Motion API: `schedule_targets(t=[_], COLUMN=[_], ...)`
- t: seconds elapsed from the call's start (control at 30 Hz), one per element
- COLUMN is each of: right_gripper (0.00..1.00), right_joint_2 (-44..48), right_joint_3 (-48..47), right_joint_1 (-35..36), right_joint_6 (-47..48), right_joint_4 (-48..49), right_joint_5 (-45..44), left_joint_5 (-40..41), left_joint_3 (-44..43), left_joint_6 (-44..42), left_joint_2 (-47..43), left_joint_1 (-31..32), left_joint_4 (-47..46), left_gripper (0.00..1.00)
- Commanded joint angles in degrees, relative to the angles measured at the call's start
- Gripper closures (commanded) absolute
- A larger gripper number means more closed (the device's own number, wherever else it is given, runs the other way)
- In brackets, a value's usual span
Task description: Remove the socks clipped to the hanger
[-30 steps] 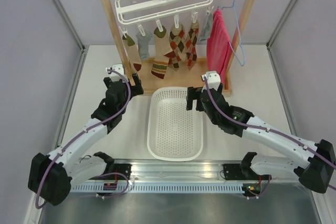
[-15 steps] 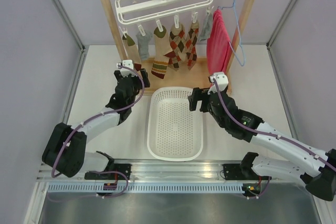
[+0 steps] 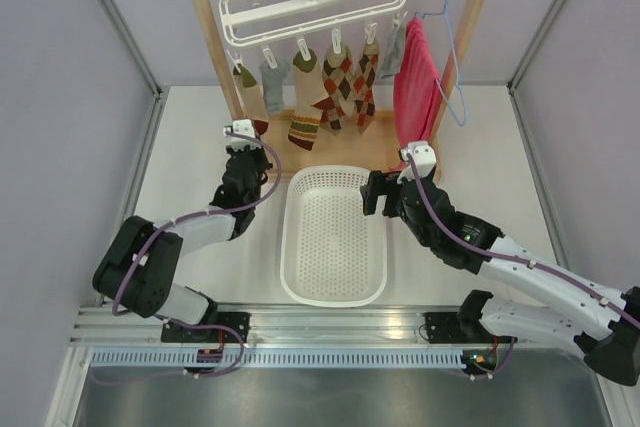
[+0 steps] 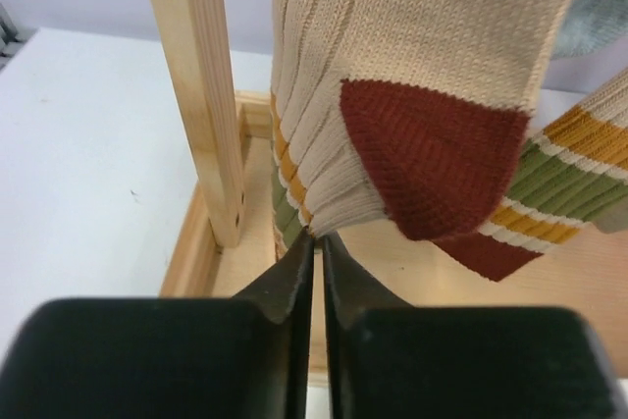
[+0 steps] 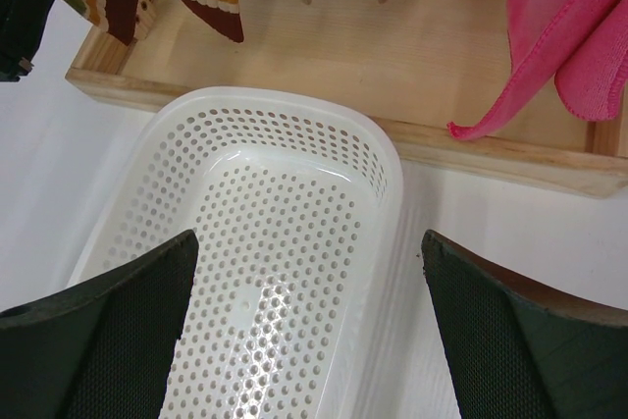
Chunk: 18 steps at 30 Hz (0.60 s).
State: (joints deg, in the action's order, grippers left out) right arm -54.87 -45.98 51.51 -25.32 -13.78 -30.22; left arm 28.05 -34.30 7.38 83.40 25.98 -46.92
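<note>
The white hanger [image 3: 310,7] hangs from the wooden rail with several socks clipped under it: striped ones [image 3: 305,107], argyle ones [image 3: 338,87] and grey ones [image 3: 272,87]. The leftmost striped sock [image 3: 248,89] is cream-ribbed with a red heel [image 4: 422,46]. My left gripper [image 3: 243,133] [image 4: 317,235] sits just below it, shut, with the sock's lower edge bunched between the fingertips. My right gripper [image 3: 372,192] [image 5: 309,237] hangs open and empty over the far end of the white basket [image 5: 383,159].
The perforated basket [image 3: 290,247] lies between the arms, in front of the wooden rack base [image 3: 330,159]. A rack post [image 4: 196,85] stands just left of the held sock. A pink towel [image 3: 415,82] [image 5: 569,36] and a blue wire hanger [image 3: 455,57] hang at the right.
My left arm has reached forward to the leftmost sock and its jaws have gone from open to shut. My right gripper has shifted slightly to the right, still open.
</note>
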Motion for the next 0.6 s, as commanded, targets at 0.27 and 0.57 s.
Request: schedule_targets(t=[0.27,0.57], right_gripper=[0.02,0.02], right_joint_2=[-0.1,-4.5], right_joint_3=[-0.3,-3.6], right_joint_1=[-0.2,-0.2], right_joint_6=[0.7,2.7], right_joint_4=[0.8,0.7], right_joint_5=[0.2,3.6], left_joint_5=[1.0,-4.3], left_joint_3=[3.3,7.3], left_joint_6=[-0.1,8.5], left_joint_2=[-7.9,-26.0], left_joint_1=[-0.1,0.9], left_joint_4=[-5.0,15.3], left_gripper=[0.98,0.98])
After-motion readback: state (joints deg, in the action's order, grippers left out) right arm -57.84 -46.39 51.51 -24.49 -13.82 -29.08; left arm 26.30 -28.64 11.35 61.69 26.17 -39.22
